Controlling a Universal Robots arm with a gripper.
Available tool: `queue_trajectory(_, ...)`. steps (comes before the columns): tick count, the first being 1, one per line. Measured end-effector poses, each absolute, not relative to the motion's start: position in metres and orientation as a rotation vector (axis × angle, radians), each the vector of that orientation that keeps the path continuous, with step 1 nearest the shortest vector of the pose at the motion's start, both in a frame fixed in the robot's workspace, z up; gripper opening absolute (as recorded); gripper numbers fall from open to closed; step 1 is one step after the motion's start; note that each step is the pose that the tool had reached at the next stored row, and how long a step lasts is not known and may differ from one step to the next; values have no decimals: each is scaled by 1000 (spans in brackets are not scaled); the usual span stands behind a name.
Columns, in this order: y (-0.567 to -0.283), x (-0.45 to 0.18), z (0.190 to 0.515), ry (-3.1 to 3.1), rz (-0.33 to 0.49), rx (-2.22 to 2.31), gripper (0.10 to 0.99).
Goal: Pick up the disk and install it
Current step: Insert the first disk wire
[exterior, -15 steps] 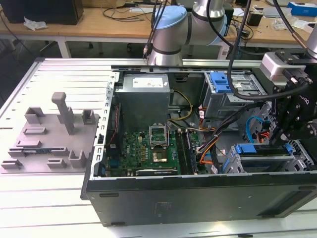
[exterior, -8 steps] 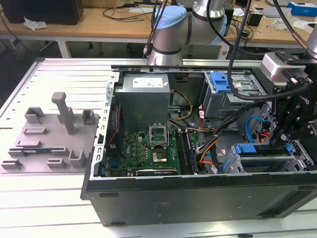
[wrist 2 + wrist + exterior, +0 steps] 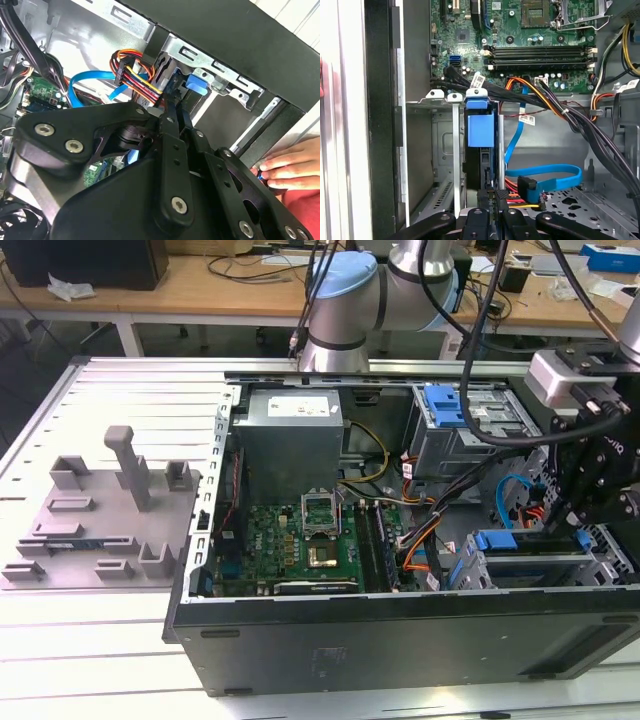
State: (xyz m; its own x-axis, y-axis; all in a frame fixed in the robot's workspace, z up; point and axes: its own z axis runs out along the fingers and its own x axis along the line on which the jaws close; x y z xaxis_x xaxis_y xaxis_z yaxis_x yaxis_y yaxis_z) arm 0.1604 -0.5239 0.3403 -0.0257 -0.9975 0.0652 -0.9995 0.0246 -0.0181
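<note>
The disk (image 3: 480, 129) stands on edge in a slot of the metal drive cage (image 3: 442, 100), with its blue plastic frame and tab facing me in the first wrist view. The same blue tab (image 3: 196, 84) shows in the second wrist view, and the disk (image 3: 497, 540) sits low in the case at the exterior view's right. My gripper (image 3: 493, 196) is right at the disk's near edge. Its black fingers (image 3: 169, 117) are drawn together, with the disk's edge between them. The disk's metal body is hidden inside the cage.
Bundled power cables (image 3: 555, 107) and a blue data cable (image 3: 555, 175) run beside the cage. The motherboard (image 3: 310, 540), power supply (image 3: 290, 430) and an upper bay with a blue clip (image 3: 445, 405) fill the case. A person's hand (image 3: 290, 165) is beyond the case edge. A grey fixture (image 3: 100, 510) lies at the exterior view's left.
</note>
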Motion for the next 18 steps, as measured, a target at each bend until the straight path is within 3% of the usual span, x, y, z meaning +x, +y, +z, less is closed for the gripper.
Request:
queue_trajectory(8,-524,160,336,-2225,90,2169,180)
queue_trajectory(9,-524,160,337,-2224,90,2168,243)
queue_trajectory(18,-524,160,357,-2224,91,2169,243)
